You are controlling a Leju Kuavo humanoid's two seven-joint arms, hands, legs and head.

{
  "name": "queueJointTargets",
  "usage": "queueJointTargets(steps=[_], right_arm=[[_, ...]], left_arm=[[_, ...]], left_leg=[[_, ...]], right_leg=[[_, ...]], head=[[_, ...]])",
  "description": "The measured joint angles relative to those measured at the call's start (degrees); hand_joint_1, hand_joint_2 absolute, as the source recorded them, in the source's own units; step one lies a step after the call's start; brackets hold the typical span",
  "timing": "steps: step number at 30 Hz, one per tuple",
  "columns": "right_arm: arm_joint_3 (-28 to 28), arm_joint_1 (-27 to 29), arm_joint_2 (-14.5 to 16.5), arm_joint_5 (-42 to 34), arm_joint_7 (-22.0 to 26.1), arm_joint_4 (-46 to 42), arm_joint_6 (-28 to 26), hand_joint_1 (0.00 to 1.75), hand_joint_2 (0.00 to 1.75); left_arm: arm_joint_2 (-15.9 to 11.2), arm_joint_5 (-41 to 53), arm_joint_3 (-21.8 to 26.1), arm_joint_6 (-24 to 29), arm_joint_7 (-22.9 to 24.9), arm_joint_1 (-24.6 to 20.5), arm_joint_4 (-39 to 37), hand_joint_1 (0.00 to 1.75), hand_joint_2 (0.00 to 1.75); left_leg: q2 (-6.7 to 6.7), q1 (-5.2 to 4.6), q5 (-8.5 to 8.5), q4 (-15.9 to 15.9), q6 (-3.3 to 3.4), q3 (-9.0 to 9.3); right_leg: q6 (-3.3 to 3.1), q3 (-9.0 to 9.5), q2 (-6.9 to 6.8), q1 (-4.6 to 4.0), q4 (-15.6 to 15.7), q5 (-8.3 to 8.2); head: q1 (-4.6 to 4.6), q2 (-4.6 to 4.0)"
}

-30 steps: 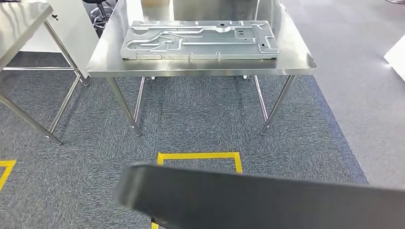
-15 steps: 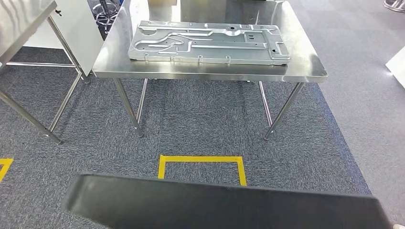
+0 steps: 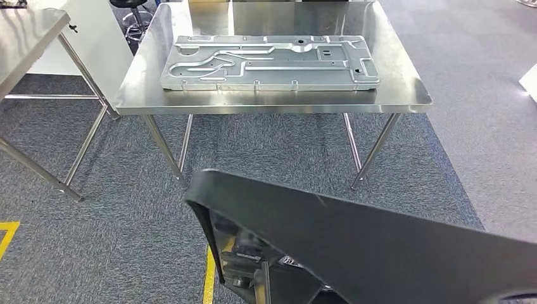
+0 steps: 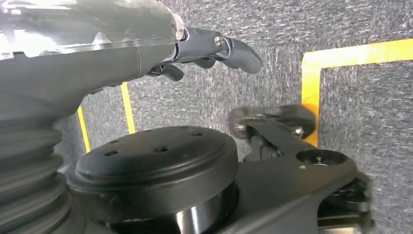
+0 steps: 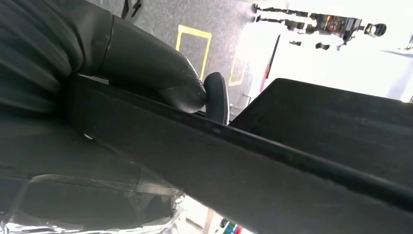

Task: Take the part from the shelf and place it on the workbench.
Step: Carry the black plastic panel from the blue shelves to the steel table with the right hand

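I carry a large black flat panel (image 3: pixel 380 253) low in the head view, tilted, with its left end raised and its underside showing. In the right wrist view my right hand (image 5: pixel 146 63) grips the black panel (image 5: pixel 292 165), thumb pressed on its edge. My left hand (image 4: pixel 195 48) hangs over the carpet and holds nothing, its thumb sticking out. Ahead stands the steel workbench (image 3: pixel 405 82), and a silver stamped metal plate (image 3: pixel 269 62) lies flat on it.
A second steel table (image 3: pixel 25 31) stands at the left, with a white cabinet (image 3: pixel 95 31) and a stool (image 3: pixel 130 12) behind. Yellow floor tape (image 3: pixel 209 278) marks the grey carpet below the panel. Lighter floor lies to the right.
The view has swayed as I walk. The black panel has tilted, its left end rising and swinging right, and it now covers the yellow floor square.
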State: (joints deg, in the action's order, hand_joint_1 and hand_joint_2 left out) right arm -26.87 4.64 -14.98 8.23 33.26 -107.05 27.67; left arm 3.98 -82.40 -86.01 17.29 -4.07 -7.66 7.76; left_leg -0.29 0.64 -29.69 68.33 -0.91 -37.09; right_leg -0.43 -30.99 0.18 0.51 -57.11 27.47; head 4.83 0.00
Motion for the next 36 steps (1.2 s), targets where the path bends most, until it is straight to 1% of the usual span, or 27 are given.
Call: queueJointTargets(steps=[1,2,3,7,8,9,11,12,13,14,16,17,18,20,22,23,24,25,26,27,28,29,31,32,33,34,36], right_arm=[[0.3,0.1,0.1,0.0,0.0,0.0,0.0,1.75,1.75],[0.6,0.2,0.3,0.0,0.0,-0.1,0.1,1.75,1.75],[1.0,0.4,0.5,0.1,0.0,-0.2,0.1,1.75,1.75],[2.2,1.7,1.4,1.1,0.2,-1.1,0.2,1.75,1.75],[2.5,2.0,1.6,1.3,0.2,-1.4,0.2,1.75,1.75],[2.8,2.3,1.7,1.5,0.3,-1.7,0.3,1.75,1.75],[3.4,2.8,2.1,1.9,0.4,-1.9,0.5,1.75,1.75],[3.7,3.0,2.3,2.0,0.4,-2.0,0.7,1.75,1.75],[3.9,3.2,2.4,2.1,0.4,-2.0,0.9,1.75,1.75],[4.2,3.2,2.5,2.1,0.4,-2.0,1.1,1.75,1.75],[4.8,3.2,2.6,2.1,0.4,-2.0,1.2,1.75,1.75],[5.0,3.2,2.7,2.1,0.5,-2.1,1.2,1.75,1.75],[5.2,3.2,2.8,2.1,0.5,-2.1,1.2,1.75,1.75],[5.6,3.7,2.8,2.1,0.8,-2.3,1.2,1.75,1.75],[6.1,4.8,2.8,2.1,1.5,-2.6,1.1,1.75,1.75],[6.3,5.3,2.8,2.1,1.9,-2.8,1.1,1.75,1.75],[6.5,5.7,2.8,2.1,2.2,-3.0,1.0,1.75,1.75],[6.5,6.0,2.8,2.1,2.4,-3.1,1.0,1.75,1.75],[6.6,6.3,2.8,2.1,2.5,-3.1,1.0,1.75,1.75],[6.6,6.6,2.8,2.1,2.5,-3.2,1.0,1.75,1.75],[6.7,6.9,2.8,2.2,2.5,-3.2,1.0,1.75,1.75],[6.7,7.1,2.8,2.2,2.5,-3.2,1.0,1.75,1.75],[6.8,7.3,2.8,2.2,2.5,-3.2,1.0,1.75,1.75],[6.8,7.4,2.8,2.2,2.5,-3.2,1.0,1.75,1.75],[6.9,7.5,2.8,2.2,2.5,-3.2,1.0,1.75,1.75],[6.9,7.5,2.8,2.2,2.5,-3.3,1.0,1.75,1.75],[7.0,7.6,2.8,2.2,2.5,-3.4,1.0,1.75,1.75]], left_arm=[[0.0,0.0,0.0,0.0,0.0,0.1,0.0,0.00,1.75],[0.0,0.0,0.0,0.0,0.0,0.1,0.0,0.00,1.75],[0.0,0.0,-0.1,0.0,0.0,0.1,0.0,0.00,1.75],[0.0,0.0,-0.1,0.0,-0.1,0.3,0.0,0.00,1.75],[0.0,0.0,-0.1,0.0,-0.1,0.3,0.0,0.00,1.75],[0.0,0.0,-0.2,0.0,-0.2,0.3,0.0,0.00,1.75],[0.0,0.0,-0.2,0.0,-0.2,0.3,0.0,0.00,1.75],[0.0,0.0,-0.3,0.0,-0.2,0.3,0.0,0.00,1.75],[0.0,0.0,-0.4,0.0,-0.2,0.3,0.0,0.00,1.75],[0.0,0.0,-0.5,0.0,-0.2,0.3,0.0,0.00,1.75],[0.0,0.0,-0.6,0.0,-0.2,0.3,0.0,0.00,1.75],[0.0,0.0,-0.7,0.0,-0.3,0.3,0.0,0.00,1.75],[0.0,0.1,-0.8,0.0,-0.3,0.3,0.0,0.00,1.75],[0.0,0.1,-0.9,0.0,-0.5,0.2,0.0,0.00,1.75],[0.0,0.2,-1.0,0.0,-0.5,0.2,0.0,0.00,1.75],[0.0,0.2,-1.0,0.0,-0.5,0.2,0.0,0.00,1.75],[0.0,0.2,-1.0,0.0,-0.5,0.2,0.0,0.00,1.75],[0.0,0.2,-1.1,0.0,-0.5,0.2,0.0,0.00,1.75],[0.0,0.2,-1.1,0.0,-0.5,0.2,0.0,0.00,1.75],[0.0,0.2,-1.1,0.0,-0.5,0.1,0.0,0.00,1.75],[0.0,0.2,-1.1,0.0,-0.6,0.1,0.0,0.00,1.75],[0.0,0.2,-1.1,0.0,-0.6,0.0,0.0,0.00,1.75],[-0.1,0.2,-1.1,0.0,-0.5,0.1,0.0,0.00,1.75],[-0.1,0.2,-1.1,0.0,-0.5,0.2,0.0,0.00,1.75],[-0.1,0.2,-1.1,0.0,-0.5,0.2,0.0,0.00,1.75],[-0.1,0.2,-1.1,0.0,-0.5,0.2,0.0,0.00,1.75],[-0.1,0.2,-1.1,0.0,-0.5,0.2,0.0,0.00,1.75]], left_leg=[[0.00,-0.03,1.91,-3.8,0.14,1.56],[-0.03,-0.07,3.12,-6.8,0.41,2.86],[-0.06,-0.14,3.56,-8.7,0.69,3.63],[-0.18,-0.23,3.29,-9.8,2.00,4.22],[-0.13,-0.11,3.29,-10.0,2.29,4.42],[-0.07,-0.01,3.25,-10.2,2.54,4.62],[0.03,-0.04,2.99,-10.3,2.84,4.80],[0.03,-0.05,2.83,-10.2,2.89,4.92],[0.01,-0.06,2.65,-10.2,2.89,5.11],[-0.05,-0.06,2.42,-10.2,2.83,5.43],[-0.15,-0.06,1.88,-10.3,2.57,6.17],[-0.19,-0.16,1.58,-10.2,2.31,6.43],[-0.19,-0.23,1.36,-10.2,2.03,6.56],[-0.18,-0.34,1.05,-10.4,1.39,6.73],[-0.11,-0.35,0.56,-10.2,0.79,6.97],[-0.07,-0.34,-0.21,-9.0,0.56,6.64],[-0.03,-0.33,-1.56,-6.6,0.36,5.64],[-0.01,-0.26,-3.30,-2.9,0.23,3.90],[-0.01,-0.22,-4.98,1.3,0.11,1.67],[-0.01,-0.18,-5.95,4.7,0.00,-0.33],[-0.01,-0.16,-5.76,6.4,-0.08,-1.57],[0.00,-0.12,-4.33,5.8,-0.10,-1.68],[0.01,-0.07,0.60,-1.3,0.17,0.94],[0.01,-0.15,2.34,-5.1,0.38,2.55],[0.00,-0.24,3.30,-7.8,0.67,3.70],[-0.03,-0.34,3.39,-9.2,0.95,4.19],[-0.11,-0.44,3.09,-9.5,1.54,4.32]], right_leg=[[0.22,0.39,0.09,-0.09,-0.1,0.38],[0.51,0.62,0.20,-0.17,-0.2,0.72],[0.80,0.73,0.25,-0.27,-0.3,0.96],[2.06,0.67,0.18,-0.12,-0.9,1.81],[2.36,-0.03,0.15,-0.04,-2.5,2.76],[2.64,-1.41,0.12,0.07,-5.3,4.16],[3.02,-5.81,0.10,0.24,-13.1,7.24],[3.13,-7.71,0.10,0.30,-16.0,7.80],[3.16,-8.75,0.09,0.33,-17.1,7.25],[3.10,-8.58,0.09,0.36,-15.7,5.47],[2.70,-5.74,0.05,0.32,-8.3,0.59],[2.40,-4.25,0.01,0.16,-4.6,-1.01],[2.12,-3.34,-0.01,-0.01,-2.3,-1.72],[1.57,-2.93,0.04,-0.33,-1.1,-1.44],[0.94,-2.43,0.08,-0.05,-0.6,-1.32],[0.59,-2.03,0.02,0.10,-0.3,-1.25],[0.24,-1.62,-0.04,0.23,-0.1,-1.16],[-0.04,-1.31,-0.10,0.15,0.0,-0.95],[-0.25,-1.09,-0.14,0.08,0.0,-0.74],[-0.37,-0.85,-0.15,0.00,-0.1,-0.51],[-0.41,-0.58,-0.13,-0.06,-0.1,-0.27],[-0.38,-0.23,-0.09,-0.10,-0.1,0.00],[-0.18,0.67,0.06,-0.14,-0.2,0.69],[0.05,0.99,0.14,-0.27,-0.3,1.05],[0.34,1.15,0.20,-0.35,-0.4,1.31],[0.64,1.12,0.23,-0.41,-0.5,1.49],[1.24,1.09,0.22,-0.41,-0.4,1.64]], head=[[-0.01,0.00],[-0.01,0.00],[-0.02,0.00],[-0.02,0.00],[-0.02,0.00],[-0.02,0.00],[-0.02,0.00],[-0.02,0.00],[-0.02,0.00],[-0.02,0.00],[-0.02,0.00],[-0.02,0.00],[-0.02,0.00],[-0.02,0.00],[-0.02,0.00],[-0.01,0.00],[-0.01,0.00],[0.00,0.00],[0.00,0.00],[0.00,0.00],[0.00,0.00],[0.00,0.00],[0.00,0.00],[0.00,0.00],[0.00,0.00],[0.00,0.00],[0.00,0.00]])
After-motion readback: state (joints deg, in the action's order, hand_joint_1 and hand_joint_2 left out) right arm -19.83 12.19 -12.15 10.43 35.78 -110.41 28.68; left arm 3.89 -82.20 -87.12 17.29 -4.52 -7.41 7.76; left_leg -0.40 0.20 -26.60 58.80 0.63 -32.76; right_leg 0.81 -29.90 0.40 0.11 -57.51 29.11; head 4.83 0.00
